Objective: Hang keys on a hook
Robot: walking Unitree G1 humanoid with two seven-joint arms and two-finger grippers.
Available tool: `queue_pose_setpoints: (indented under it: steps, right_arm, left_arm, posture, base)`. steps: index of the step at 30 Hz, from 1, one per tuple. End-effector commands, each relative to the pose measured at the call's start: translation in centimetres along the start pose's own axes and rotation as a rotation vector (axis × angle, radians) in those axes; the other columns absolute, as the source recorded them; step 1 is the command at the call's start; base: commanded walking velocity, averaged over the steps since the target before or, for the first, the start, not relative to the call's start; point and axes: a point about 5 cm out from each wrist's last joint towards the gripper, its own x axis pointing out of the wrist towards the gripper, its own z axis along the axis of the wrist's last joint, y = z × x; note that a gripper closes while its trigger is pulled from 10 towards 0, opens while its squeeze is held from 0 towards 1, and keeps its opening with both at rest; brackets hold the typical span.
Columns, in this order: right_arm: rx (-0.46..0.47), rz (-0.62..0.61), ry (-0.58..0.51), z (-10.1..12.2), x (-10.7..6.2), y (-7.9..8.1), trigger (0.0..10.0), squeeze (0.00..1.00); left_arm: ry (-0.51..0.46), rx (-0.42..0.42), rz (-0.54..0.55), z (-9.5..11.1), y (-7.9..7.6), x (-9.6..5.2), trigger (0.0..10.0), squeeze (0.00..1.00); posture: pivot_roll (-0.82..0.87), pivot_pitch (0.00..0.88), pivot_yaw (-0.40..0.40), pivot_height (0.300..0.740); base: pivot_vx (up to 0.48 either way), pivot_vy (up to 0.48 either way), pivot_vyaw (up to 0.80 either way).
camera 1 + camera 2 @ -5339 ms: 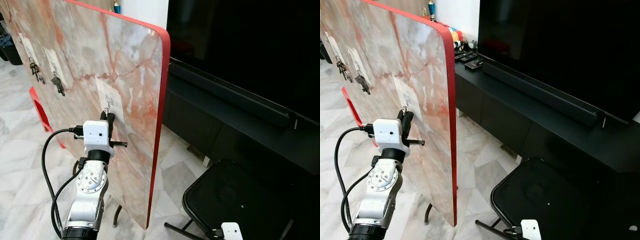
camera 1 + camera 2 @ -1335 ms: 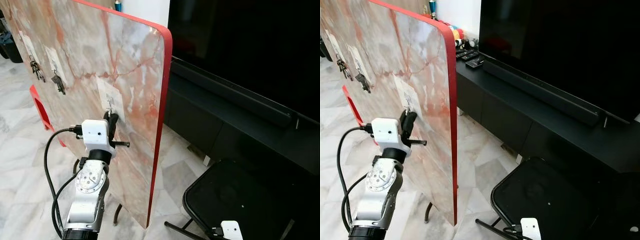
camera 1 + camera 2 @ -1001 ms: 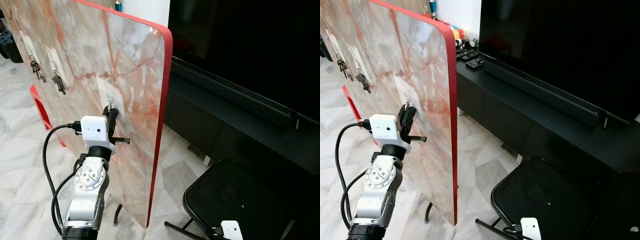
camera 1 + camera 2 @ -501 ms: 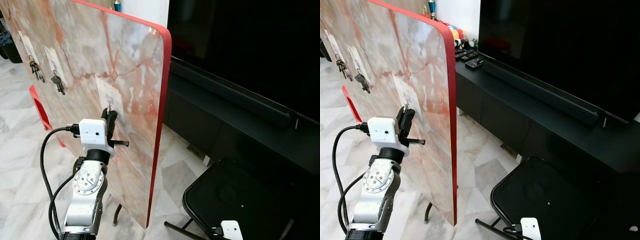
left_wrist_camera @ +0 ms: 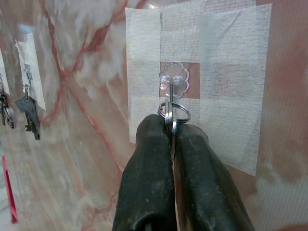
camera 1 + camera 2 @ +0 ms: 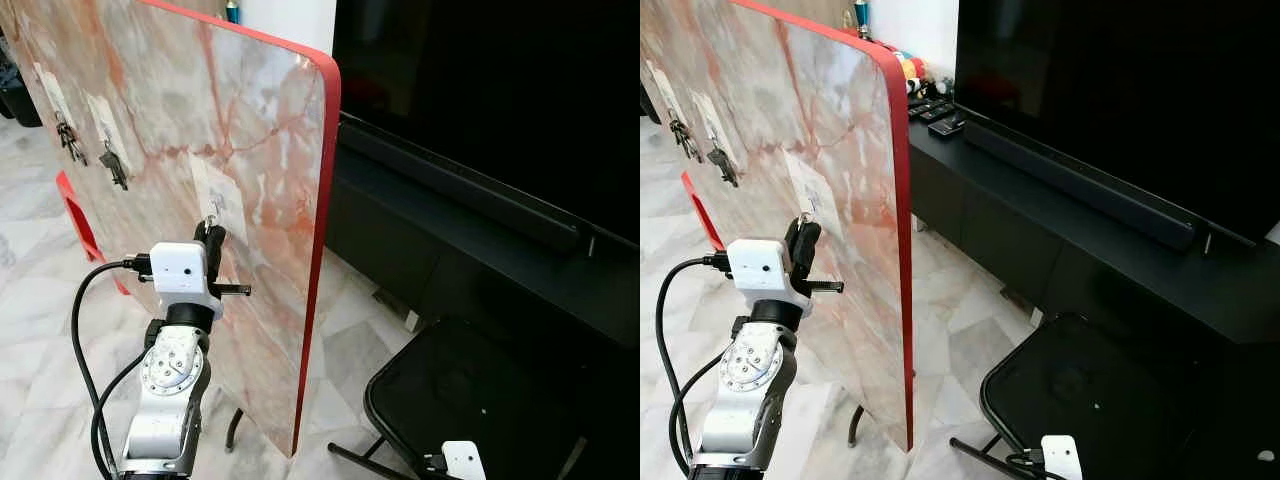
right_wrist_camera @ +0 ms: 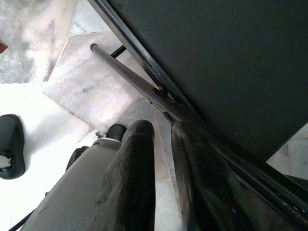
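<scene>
Left hand is raised against the marble board, its two black fingers pressed together on a key ring. The ring is held at the clear hook, just beyond the fingertips, touching or overlapping the hook's lower prong; whether it is fully threaded on cannot be told. The hook is stuck to the board at the middle of a patch of white tape. The keys below the ring are hidden between the fingers.

No brand, label or writing can be read anywhere.

Compared with half a second ago, the left arm is seen slightly lower and further to the robot's left in the eye views, while the board is placed much as before; the fingertips remain at the hook.

Further along the board, away from the hand, a second set of keys is hung from another taped hook, and a third set beyond it.

Right hand is hung low beside a black chair, its fingers nearly shut with a narrow gap, nothing between them. Pale marble floor is seen beneath it.
</scene>
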Motion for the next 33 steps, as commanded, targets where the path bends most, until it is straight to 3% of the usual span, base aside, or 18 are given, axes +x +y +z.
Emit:
queue_pose_setpoints:
  steps: [1,33]
  right_arm:
    - [-0.007,-0.009,0.005,0.0,0.0,-0.3,10.0,0.00]
    - [-0.010,-0.011,0.004,0.0,0.0,-0.3,10.0,0.00]
  left_arm:
    - [-0.017,0.013,0.013,0.5,0.1,0.1,10.0,0.00]
    - [0.010,0.029,0.062,-0.1,1.2,1.2,10.0,0.00]
  posture:
    - [0.06,0.000,-0.085,0.740]
    - [0.06,0.000,-0.088,0.740]
  base:
    - [0.000,0.000,0.00]
    - [0.000,0.000,0.00]
